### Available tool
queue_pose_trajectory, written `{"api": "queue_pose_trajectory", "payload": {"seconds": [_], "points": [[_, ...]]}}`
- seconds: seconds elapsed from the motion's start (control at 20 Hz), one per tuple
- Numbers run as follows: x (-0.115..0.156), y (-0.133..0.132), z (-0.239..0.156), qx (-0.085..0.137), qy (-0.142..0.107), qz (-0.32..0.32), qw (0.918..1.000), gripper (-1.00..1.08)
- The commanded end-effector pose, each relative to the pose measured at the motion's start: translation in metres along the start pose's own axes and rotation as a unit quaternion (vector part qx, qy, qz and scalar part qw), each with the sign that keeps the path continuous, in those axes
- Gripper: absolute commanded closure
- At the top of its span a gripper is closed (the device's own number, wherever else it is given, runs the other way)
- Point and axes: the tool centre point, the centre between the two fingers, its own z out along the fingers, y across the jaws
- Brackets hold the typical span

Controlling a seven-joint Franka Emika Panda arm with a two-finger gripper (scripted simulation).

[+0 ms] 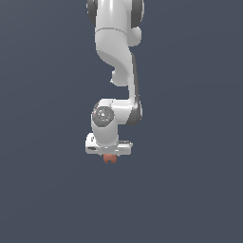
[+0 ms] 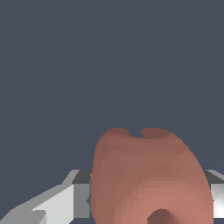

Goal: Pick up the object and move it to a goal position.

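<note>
The object (image 1: 110,158) is a small terracotta-red blocky piece with a notch in its lower edge. In the exterior view it pokes out just below the white gripper (image 1: 110,154), much narrower than the hand above it. In the wrist view the object (image 2: 148,179) fills the space between the grey fingers (image 2: 57,203), close to the camera. The gripper is shut on it. The fingertips are hidden behind the piece in the exterior view.
The white arm (image 1: 116,61) comes down from the top of the exterior view to the hand. All around is a plain dark blue-grey surface (image 1: 190,190) with no other objects, edges or goal marker visible.
</note>
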Motion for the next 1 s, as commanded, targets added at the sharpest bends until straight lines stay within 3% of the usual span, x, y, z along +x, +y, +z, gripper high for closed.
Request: {"api": "queue_pose_trajectory", "payload": {"seconds": [0.0, 0.45, 0.95], "points": [[0.000, -0.002, -0.003, 0.000, 0.000, 0.000, 1.0000, 1.08], [-0.007, -0.024, -0.045, 0.000, 0.000, 0.000, 1.0000, 1.08], [-0.022, -0.076, -0.145, 0.000, 0.000, 0.000, 1.0000, 1.08]]}}
